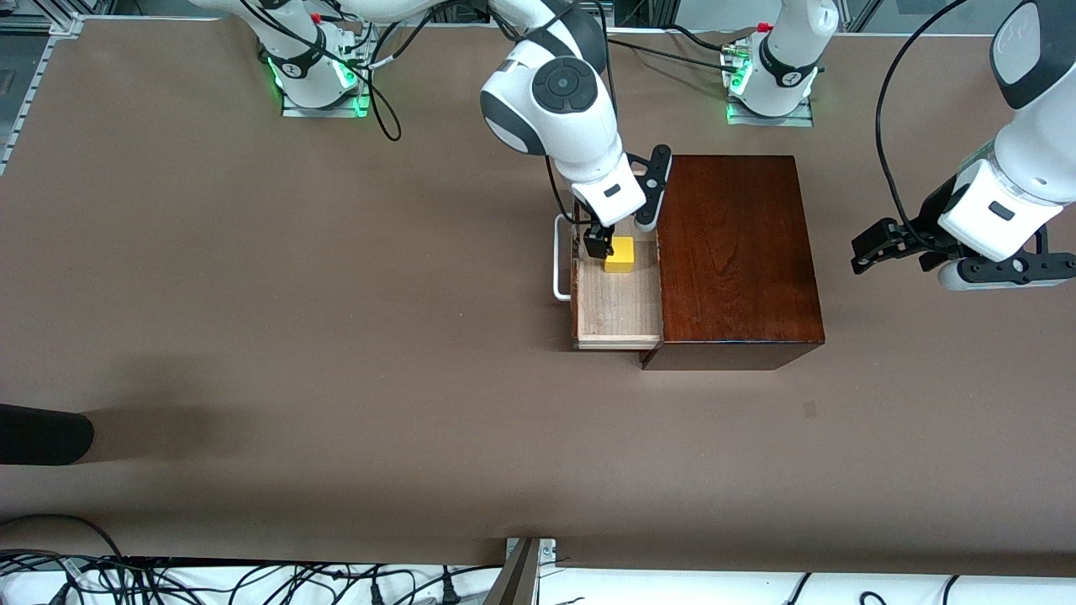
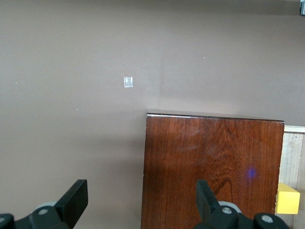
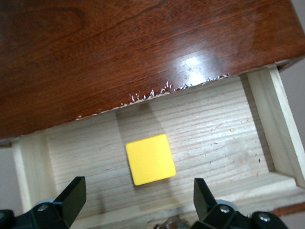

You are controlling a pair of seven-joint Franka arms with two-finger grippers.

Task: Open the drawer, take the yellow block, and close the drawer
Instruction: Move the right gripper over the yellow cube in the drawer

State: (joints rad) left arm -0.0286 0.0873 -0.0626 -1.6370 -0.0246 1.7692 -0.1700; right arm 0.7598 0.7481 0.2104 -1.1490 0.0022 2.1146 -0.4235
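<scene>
The drawer stands pulled out of the dark mahogany box, with its white loop handle toward the right arm's end. The yellow block lies in the pale tray. My right gripper is open and empty, low over the tray beside the block. In the right wrist view the block lies on the tray floor, just ahead of the open right gripper. My left gripper waits open in the air beside the box, toward the left arm's end. The left wrist view shows that gripper, the box top and the block.
A dark object juts in at the table edge at the right arm's end. A small white tag lies on the brown table. Cables run along the table edge nearest the front camera.
</scene>
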